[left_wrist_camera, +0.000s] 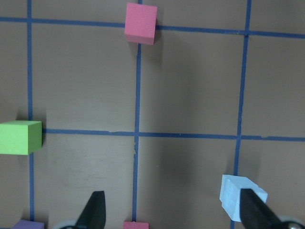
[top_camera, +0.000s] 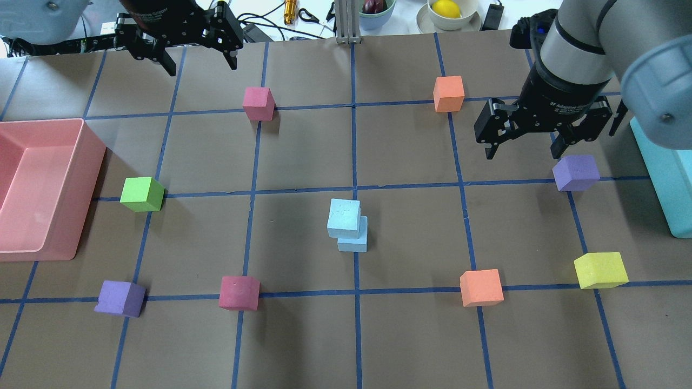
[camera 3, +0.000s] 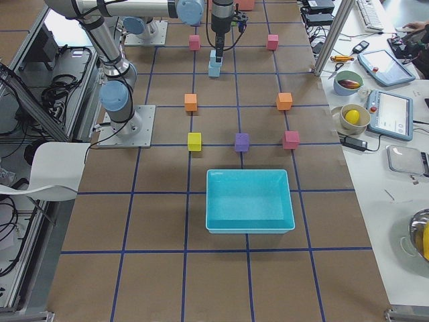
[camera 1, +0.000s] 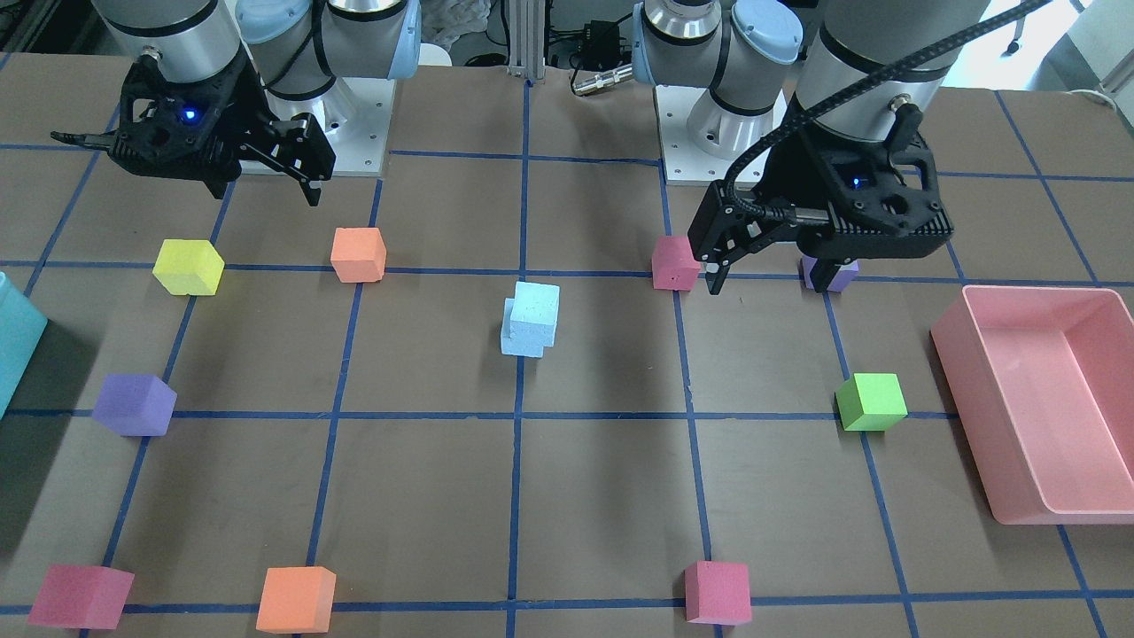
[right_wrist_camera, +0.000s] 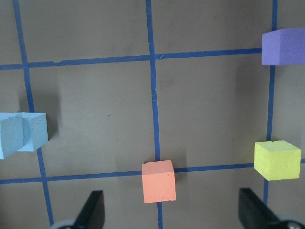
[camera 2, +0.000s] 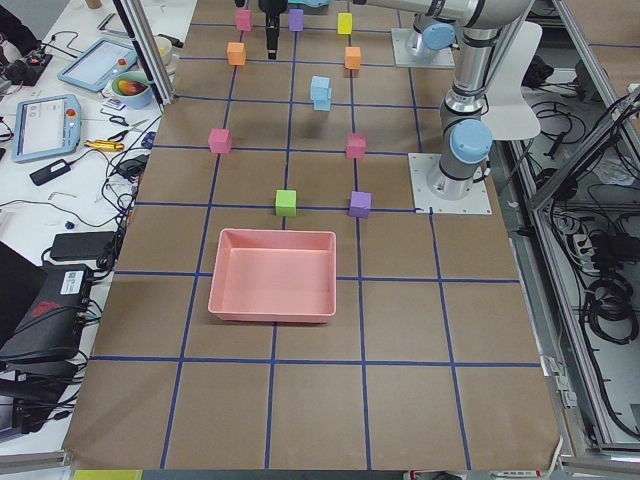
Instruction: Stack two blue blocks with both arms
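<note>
Two blue blocks (top_camera: 344,218) sit stacked, the upper one offset on the lower, at the centre of the surface, between the left end effector (top_camera: 201,59) and the right end effector (top_camera: 524,147), both hovering wide open, empty, well apart from them, neither clearly nearer.

The right gripper (top_camera: 523,154) body bears white lettering, approximately "Adaptive Gripper"; the left gripper (top_camera: 203,69) bears similar, barely legible lettering.
</note>
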Controlling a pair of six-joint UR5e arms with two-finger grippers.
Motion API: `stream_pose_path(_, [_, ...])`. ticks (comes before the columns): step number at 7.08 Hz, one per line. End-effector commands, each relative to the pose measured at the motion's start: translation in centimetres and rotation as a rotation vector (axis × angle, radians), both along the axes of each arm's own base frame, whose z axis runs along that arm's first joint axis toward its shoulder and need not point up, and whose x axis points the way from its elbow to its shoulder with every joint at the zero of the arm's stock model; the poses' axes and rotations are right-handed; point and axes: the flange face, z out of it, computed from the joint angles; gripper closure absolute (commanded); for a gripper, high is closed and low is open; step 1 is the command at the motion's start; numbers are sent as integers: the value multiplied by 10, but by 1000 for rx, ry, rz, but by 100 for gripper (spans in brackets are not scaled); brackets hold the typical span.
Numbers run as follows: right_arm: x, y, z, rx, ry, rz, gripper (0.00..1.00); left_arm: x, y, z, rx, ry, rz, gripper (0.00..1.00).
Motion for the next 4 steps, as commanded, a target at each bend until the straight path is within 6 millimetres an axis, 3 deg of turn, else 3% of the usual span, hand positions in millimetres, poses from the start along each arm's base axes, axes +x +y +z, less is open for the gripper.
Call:
stream_pose_path(1, [-1, 0, 0, 1, 9, 2, 0, 2, 2, -2, -5, -6, -8, 0])
stream_pose_path(4, [-1, 0, 1, -2, 8, 4, 0, 9, 3, 0, -3, -19, -74, 0])
